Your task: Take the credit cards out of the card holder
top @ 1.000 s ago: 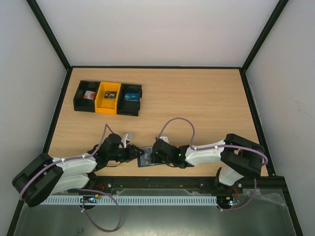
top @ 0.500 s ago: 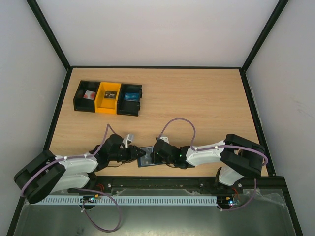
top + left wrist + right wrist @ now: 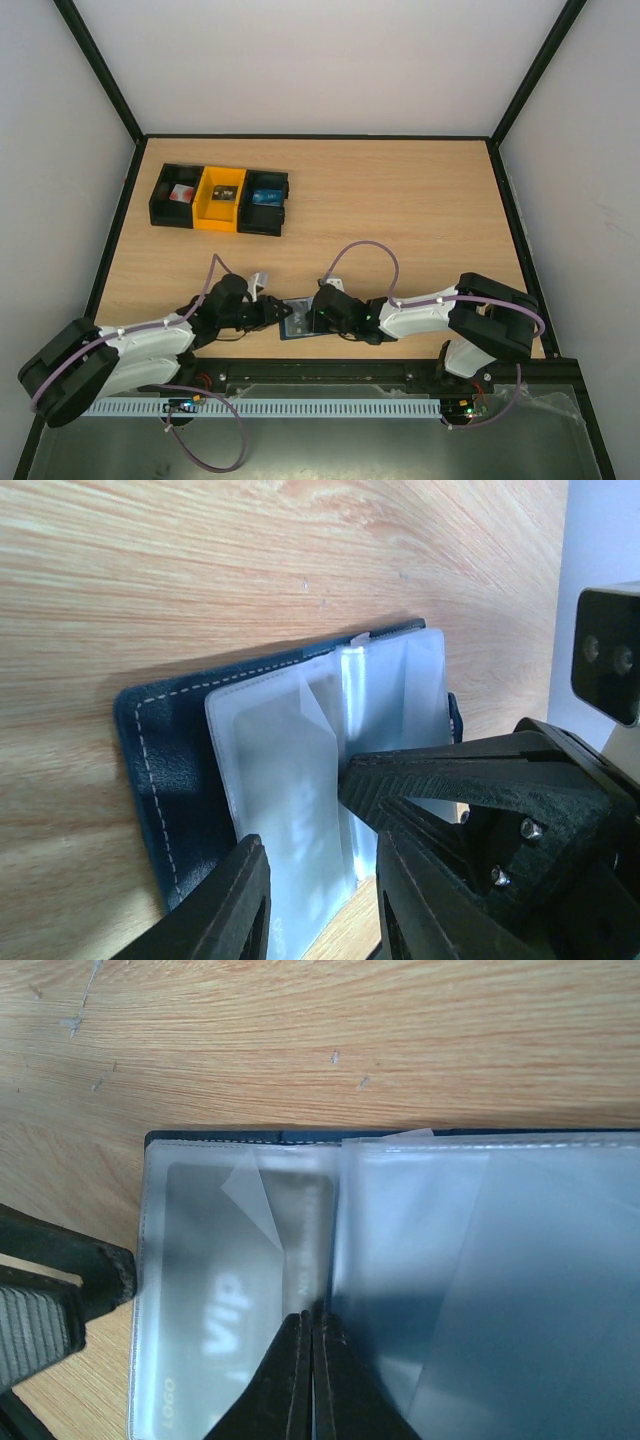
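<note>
1. One open card holder (image 3: pixel 293 322) lies at the desk's (image 3: pixel 400 200) 6 o'clock edge, long axis 9-to-3.
2. Spread left claw (image 3: pixel 315 910) straddles its 9 o'clock end; right claw (image 3: pixel 310 1335), pressed together, sits mid-holder.
3. Sleeved credit card (image 3: pixel 225 1270): toward 9 o'clock from the right claw, nearer the left claw.

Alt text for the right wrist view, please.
An open dark card holder lies on the wooden table, a card marked VIP inside its clear left sleeve. The right gripper has its fingertips together at the centre fold.
</note>
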Motion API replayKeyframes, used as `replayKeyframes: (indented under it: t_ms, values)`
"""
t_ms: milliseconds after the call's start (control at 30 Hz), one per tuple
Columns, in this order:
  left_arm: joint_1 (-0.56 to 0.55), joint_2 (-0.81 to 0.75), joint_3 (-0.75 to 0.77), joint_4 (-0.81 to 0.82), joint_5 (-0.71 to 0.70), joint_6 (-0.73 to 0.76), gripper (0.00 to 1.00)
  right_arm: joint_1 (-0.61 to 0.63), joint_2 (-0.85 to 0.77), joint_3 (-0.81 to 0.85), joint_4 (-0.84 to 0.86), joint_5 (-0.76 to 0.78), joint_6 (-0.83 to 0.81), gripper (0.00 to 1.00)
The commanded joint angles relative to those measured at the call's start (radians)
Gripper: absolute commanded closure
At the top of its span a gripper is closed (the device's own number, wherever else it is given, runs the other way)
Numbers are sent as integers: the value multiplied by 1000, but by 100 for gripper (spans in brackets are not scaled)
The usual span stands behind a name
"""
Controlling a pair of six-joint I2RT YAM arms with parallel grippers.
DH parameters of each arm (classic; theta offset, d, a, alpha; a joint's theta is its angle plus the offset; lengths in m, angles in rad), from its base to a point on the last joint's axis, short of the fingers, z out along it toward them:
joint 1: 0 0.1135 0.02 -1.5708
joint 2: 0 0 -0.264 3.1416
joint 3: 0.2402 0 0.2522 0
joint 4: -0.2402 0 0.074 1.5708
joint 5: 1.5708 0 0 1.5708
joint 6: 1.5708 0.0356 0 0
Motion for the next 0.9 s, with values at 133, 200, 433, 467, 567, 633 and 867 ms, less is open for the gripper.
replayKeyframes:
  t_ms: [133, 200, 433, 467, 567, 633, 867]
  values:
    - [-3, -78, 23, -130, -90, 42, 72, 8, -2, -27, -47, 2, 9, 97]
    - [-4, -69, 21, -128, -88, 43, 73, 8, -3, -28, -46, 2, 9, 97]
    - [-4, -5, 17, -62, -69, 45, 74, 8, -4, -29, -46, 4, 10, 97]
    - [-4, 7, 17, -53, -69, 46, 75, 8, -5, -29, -46, 4, 10, 97]
    - [-4, 47, 20, -23, -59, 47, 77, 8, -7, -31, -46, 4, 12, 97]
    - [-4, 69, 16, 4, -45, 44, 79, 8, -7, -31, -48, 5, 12, 97]
    - [-3, 52, 13, 14, -32, 33, 97, 10, 0, -27, -39, -1, 10, 97]
